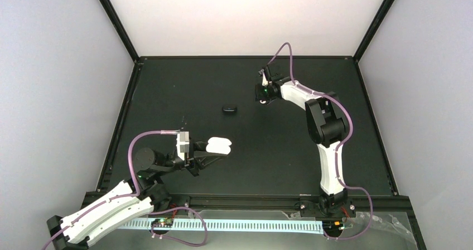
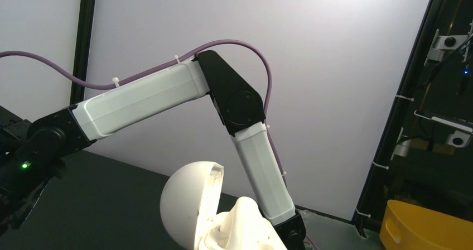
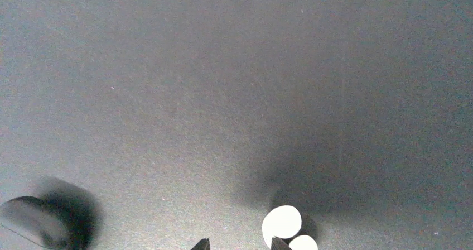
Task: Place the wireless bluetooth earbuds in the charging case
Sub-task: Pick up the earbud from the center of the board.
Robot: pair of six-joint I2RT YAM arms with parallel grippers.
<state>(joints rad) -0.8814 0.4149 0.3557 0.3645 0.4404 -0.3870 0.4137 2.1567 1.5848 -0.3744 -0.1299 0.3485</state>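
Observation:
Two white earbuds (image 3: 281, 222) lie side by side on the dark mat, just right of my right fingertips. My right gripper (image 3: 240, 244) hangs low over the mat, its tips apart with only bare mat between them. In the top view this right gripper (image 1: 261, 96) is at the far middle of the table. The white charging case (image 1: 218, 145) is at the near left, with my left gripper (image 1: 207, 154) shut on it. The case's domed lid (image 2: 184, 205) stands open in the left wrist view; my left fingers are hidden there.
A small black rounded object (image 1: 228, 109) lies on the mat between the two grippers, and it shows blurred at the lower left of the right wrist view (image 3: 33, 223). The right arm (image 2: 245, 144) crosses the left wrist view. A yellow bin (image 2: 424, 230) stands beyond the table's edge.

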